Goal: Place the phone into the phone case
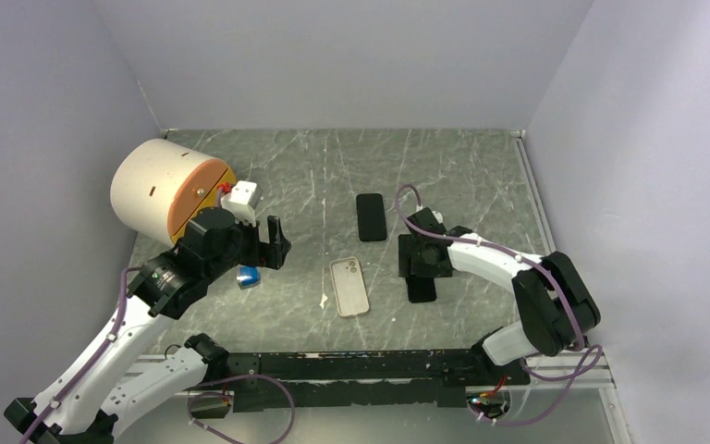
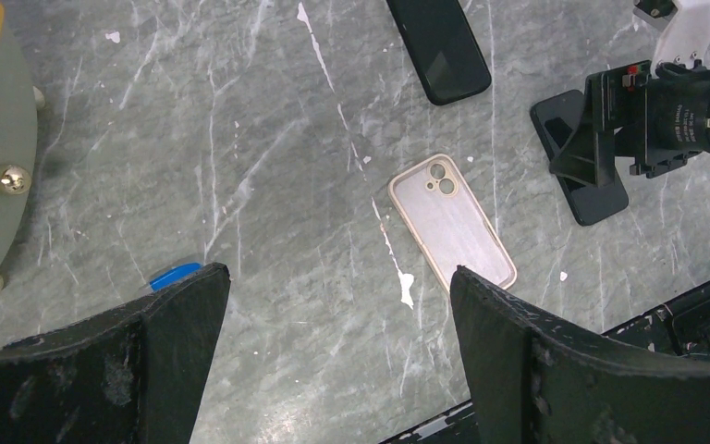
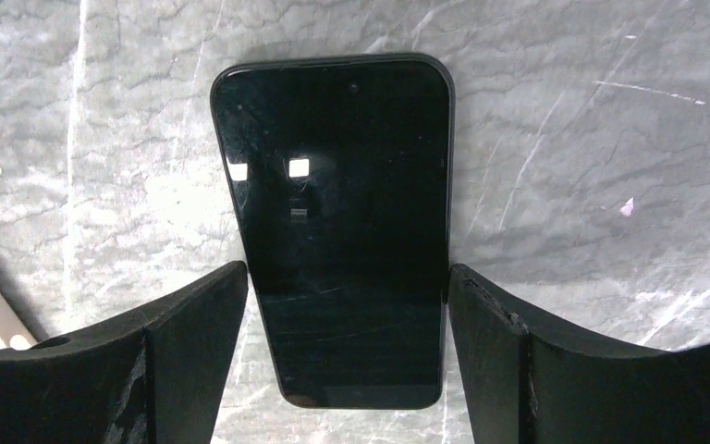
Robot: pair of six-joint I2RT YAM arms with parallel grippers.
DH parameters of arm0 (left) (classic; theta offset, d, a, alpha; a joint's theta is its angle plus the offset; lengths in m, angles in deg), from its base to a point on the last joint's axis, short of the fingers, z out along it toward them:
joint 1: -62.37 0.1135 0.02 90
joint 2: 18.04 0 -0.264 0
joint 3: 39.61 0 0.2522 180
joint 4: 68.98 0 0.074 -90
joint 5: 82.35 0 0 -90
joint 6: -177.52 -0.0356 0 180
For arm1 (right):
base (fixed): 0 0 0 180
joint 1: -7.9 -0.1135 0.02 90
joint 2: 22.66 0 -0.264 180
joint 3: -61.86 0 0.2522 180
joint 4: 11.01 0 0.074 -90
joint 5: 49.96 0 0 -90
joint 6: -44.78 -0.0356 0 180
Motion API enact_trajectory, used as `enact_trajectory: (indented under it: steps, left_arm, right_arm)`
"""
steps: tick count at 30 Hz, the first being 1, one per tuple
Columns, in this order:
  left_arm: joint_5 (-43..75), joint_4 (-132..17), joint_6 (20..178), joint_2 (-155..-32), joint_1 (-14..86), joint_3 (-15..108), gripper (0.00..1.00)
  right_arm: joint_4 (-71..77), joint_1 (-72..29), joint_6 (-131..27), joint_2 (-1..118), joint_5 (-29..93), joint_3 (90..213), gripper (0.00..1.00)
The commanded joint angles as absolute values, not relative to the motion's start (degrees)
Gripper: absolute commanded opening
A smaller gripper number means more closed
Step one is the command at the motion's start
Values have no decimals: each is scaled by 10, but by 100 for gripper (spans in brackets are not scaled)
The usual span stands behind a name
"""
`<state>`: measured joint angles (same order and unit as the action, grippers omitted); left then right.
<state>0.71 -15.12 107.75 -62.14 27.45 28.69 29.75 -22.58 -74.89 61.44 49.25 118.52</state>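
Note:
The pale beige phone case (image 1: 348,286) lies flat on the table, inside up, camera cutout at its far end; it also shows in the left wrist view (image 2: 450,218). One black phone (image 1: 371,216) lies farther back. A second black phone (image 3: 342,231) lies screen up between my right gripper's (image 3: 347,273) open fingers, which straddle its sides low over the table; a small gap shows at the left finger. In the top view this gripper (image 1: 422,271) covers most of that phone (image 1: 421,290). My left gripper (image 1: 273,242) is open and empty, above the table left of the case.
A beige cylinder with an orange face (image 1: 162,190) stands at the back left. A small blue object (image 1: 249,277) lies under my left gripper. A white scrap (image 1: 324,301) lies beside the case. A black rail (image 1: 370,365) runs along the near edge.

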Motion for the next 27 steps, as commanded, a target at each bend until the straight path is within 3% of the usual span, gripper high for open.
enact_trajectory:
  steps: [1, 10, 27]
  left_arm:
    - [1, -168, 1074, -622, 276, 288, 94]
    - [3, -168, 1077, -620, 276, 287, 94]
    - [-3, -166, 1076, -611, 276, 287, 94]
  right_arm:
    - [320, -232, -766, 599, 457, 1178, 81]
    - [304, -242, -764, 621, 506, 1169, 85]
    - [296, -284, -795, 602, 541, 1171, 58]
